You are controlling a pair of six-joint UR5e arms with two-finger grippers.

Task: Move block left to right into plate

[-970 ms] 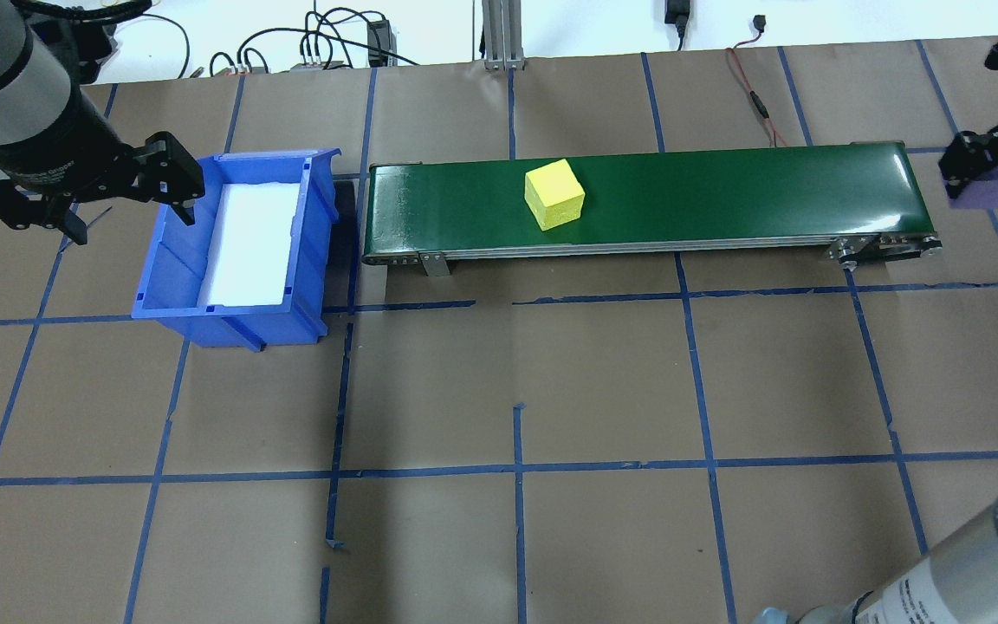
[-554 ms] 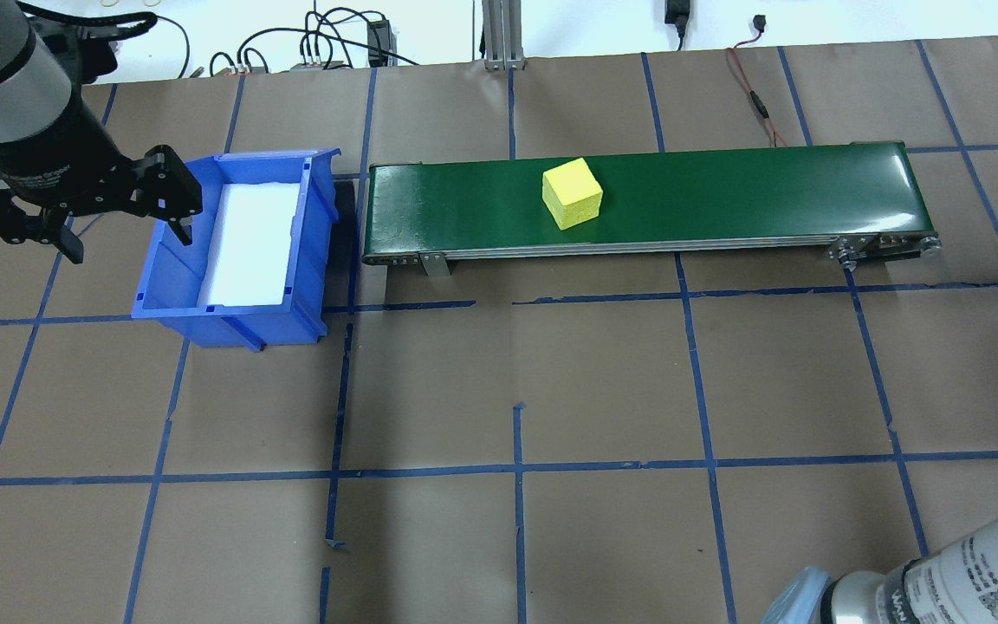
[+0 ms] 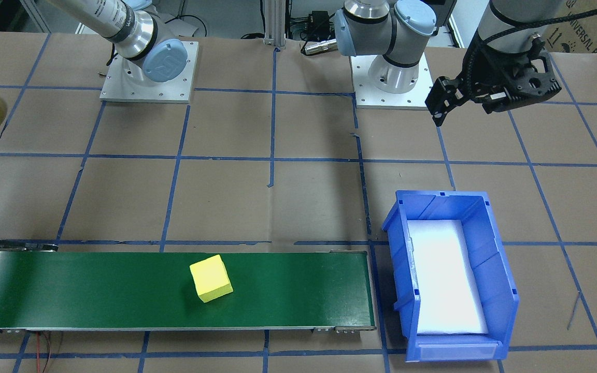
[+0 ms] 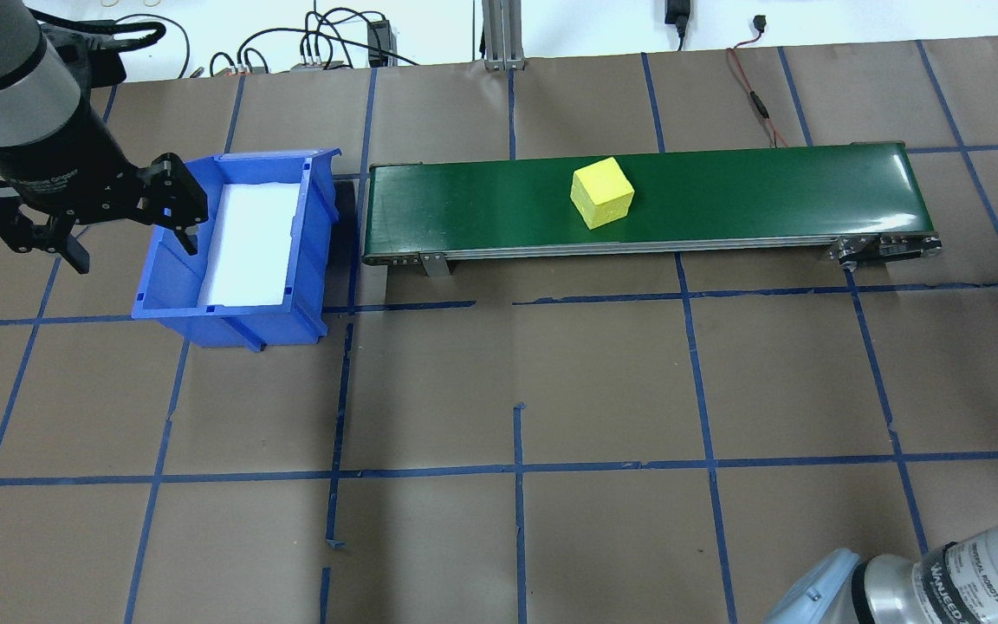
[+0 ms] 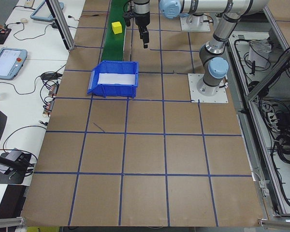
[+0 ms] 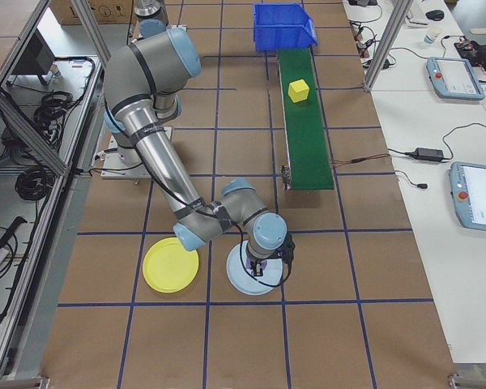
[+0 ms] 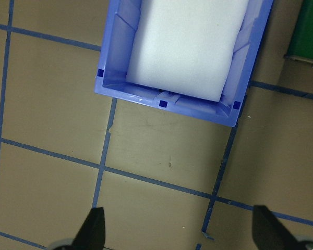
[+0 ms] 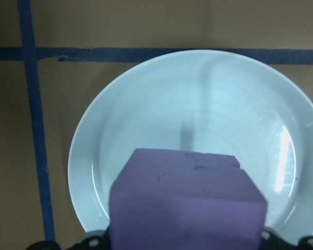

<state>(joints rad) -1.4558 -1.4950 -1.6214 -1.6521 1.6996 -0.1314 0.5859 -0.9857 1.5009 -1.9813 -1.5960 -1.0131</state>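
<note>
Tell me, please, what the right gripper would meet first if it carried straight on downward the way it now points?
Most likely the pale blue plate: the right gripper holds a purple block directly above it, so the block should touch first. The remaining height is unclear.

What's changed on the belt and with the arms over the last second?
The yellow block rode rightward along the green conveyor. The right gripper, gripping the purple block, left the overhead view and now hangs over a pale blue plate. The left gripper and blue bin stayed.
</note>
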